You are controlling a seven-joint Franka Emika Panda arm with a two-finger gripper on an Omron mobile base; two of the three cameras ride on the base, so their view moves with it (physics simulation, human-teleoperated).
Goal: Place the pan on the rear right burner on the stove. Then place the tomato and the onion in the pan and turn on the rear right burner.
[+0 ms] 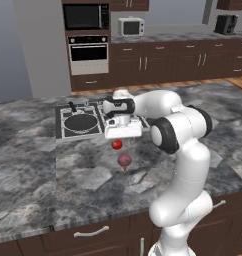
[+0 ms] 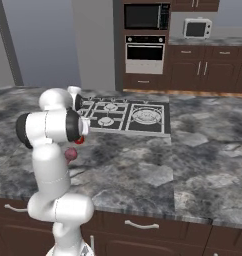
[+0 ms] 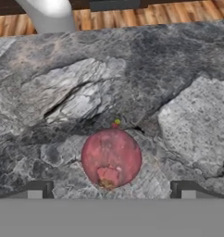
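The onion (image 3: 111, 157), a dull maroon-pink ball, lies on the grey marble counter, below and nearer my base than the wide-apart fingertips of my open gripper (image 3: 111, 191). From the left base view my white hand (image 1: 122, 128) hangs over the counter above the bright red tomato (image 1: 116, 144), and the onion (image 1: 124, 160) lies just nearer than it. Both balls lie apart from each other. The pan (image 1: 80, 121), dark with a thin grey rim and a short black handle, sits on the left end of the stove (image 1: 60, 131). My arm hides part of the tomato (image 2: 79, 140) from the right, but most of the onion shows.
The stove's large multi-ring burner (image 2: 147, 116) is at its right end, with smaller burners (image 2: 106, 121) to its left. The counter's front edge (image 1: 68, 227) runs close to my base. A wall oven (image 1: 88, 52) and toaster oven (image 1: 131, 26) stand across the aisle.
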